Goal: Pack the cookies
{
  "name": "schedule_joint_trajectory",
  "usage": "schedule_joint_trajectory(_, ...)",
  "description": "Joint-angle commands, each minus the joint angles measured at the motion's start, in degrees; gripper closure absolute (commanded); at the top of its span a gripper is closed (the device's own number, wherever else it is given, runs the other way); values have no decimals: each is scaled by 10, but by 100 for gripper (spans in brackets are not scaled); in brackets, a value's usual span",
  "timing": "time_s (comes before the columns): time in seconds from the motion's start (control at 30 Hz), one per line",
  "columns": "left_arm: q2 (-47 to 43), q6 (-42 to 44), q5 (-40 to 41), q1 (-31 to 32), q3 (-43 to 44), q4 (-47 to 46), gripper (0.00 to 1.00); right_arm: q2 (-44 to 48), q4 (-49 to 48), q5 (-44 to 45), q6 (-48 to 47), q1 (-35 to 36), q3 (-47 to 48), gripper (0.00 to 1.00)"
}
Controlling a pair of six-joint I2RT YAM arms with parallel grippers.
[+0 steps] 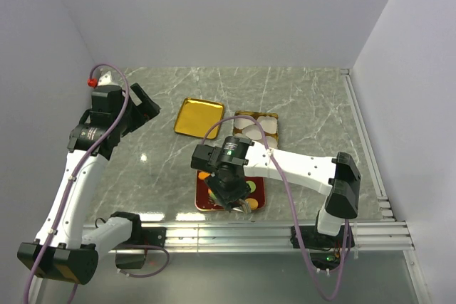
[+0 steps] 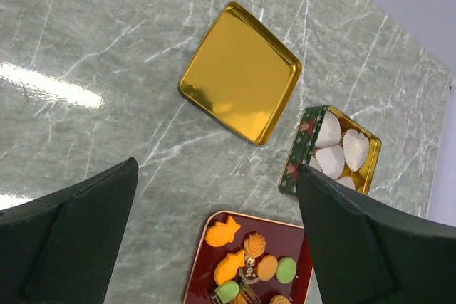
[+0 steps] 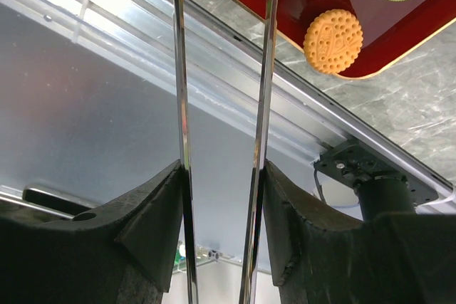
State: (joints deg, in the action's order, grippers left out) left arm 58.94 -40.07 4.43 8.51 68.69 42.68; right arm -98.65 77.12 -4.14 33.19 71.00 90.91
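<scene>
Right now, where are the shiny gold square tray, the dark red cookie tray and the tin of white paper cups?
Shiny gold square tray (image 2: 241, 72): left wrist view, centre.
Dark red cookie tray (image 2: 202, 275): left wrist view, bare floor.
Tin of white paper cups (image 2: 298, 153): left wrist view, side wall.

Soft, even light fell from overhead in the top view, and shadows under the arms were faint; white glare patches lay on the polished counter (image 1: 299, 105) towards its left side and beside the front rail (image 1: 249, 233); the walls carried a pale lilac cast. From the left wrist, a long bright streak burned out the marble at left; the gold tray (image 2: 241, 72) shone mirror-like with a bright rim; the left arm's jaws were dark, underexposed and soft-edged in the foreground. From the right wrist, the thin metal strips (image 3: 182, 105) caught hard white glints; the cookies (image 3: 333, 40) were crisp, while the right arm's jaws below were black and blurred.
</scene>
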Motion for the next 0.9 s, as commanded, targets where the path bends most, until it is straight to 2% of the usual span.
schedule_joint_trajectory(0.0, -13, 5, 9, 2, 4, -13, 1, 33, 57, -1, 11, 5, 0, 48)
schedule_joint_trajectory(0.33, -8, 3, 7, 3, 7, -13, 1, 10, 56, 9, -2, 5, 9, 49)
schedule_joint_trajectory(0.43, -9, 3, 6, 3, 7, -13, 1, 9, 56, 12, -3, 5, 11, 53)
schedule_joint_trajectory(0.57, -9, 4, 9, 3, 12, -9, 1, 14, 57, 22, 3, 3, 11, 63)
schedule_joint_trajectory(0.87, 9, 10, 13, 3, 46, -2, 1, 60, 58, 41, 21, -46, 41, 67)
